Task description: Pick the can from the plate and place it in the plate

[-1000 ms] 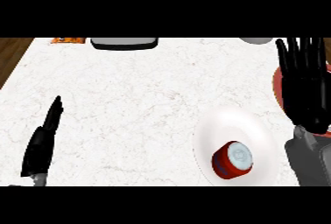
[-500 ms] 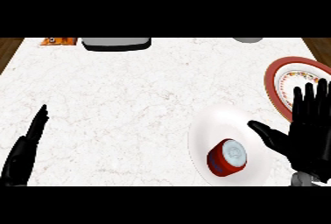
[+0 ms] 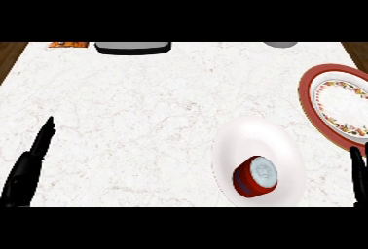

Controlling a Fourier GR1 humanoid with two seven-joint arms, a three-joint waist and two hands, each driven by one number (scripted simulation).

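A red can (image 3: 254,175) with a pale lid lies on the plain white plate (image 3: 244,136) at the lower right of the counter. A second plate (image 3: 338,99) with a red rim and a flowered band sits at the right edge. Only the fingertips of my right hand (image 3: 356,170) show at the far right edge, to the right of the white plate and apart from the can. My left hand (image 3: 28,163) rests at the lower left, fingers straight and pointing up, holding nothing.
A dark grey tray-like object (image 3: 133,47) sits at the counter's far edge, with an orange packet (image 3: 68,44) to its left and a grey round object (image 3: 280,44) at the far right. Wooden floor shows at both top corners.
My right hand has drawn down and right, from over the red-rimmed plate to the picture's edge, uncovering both plates. My left hand has sunk slightly. The can has stayed on the white plate.
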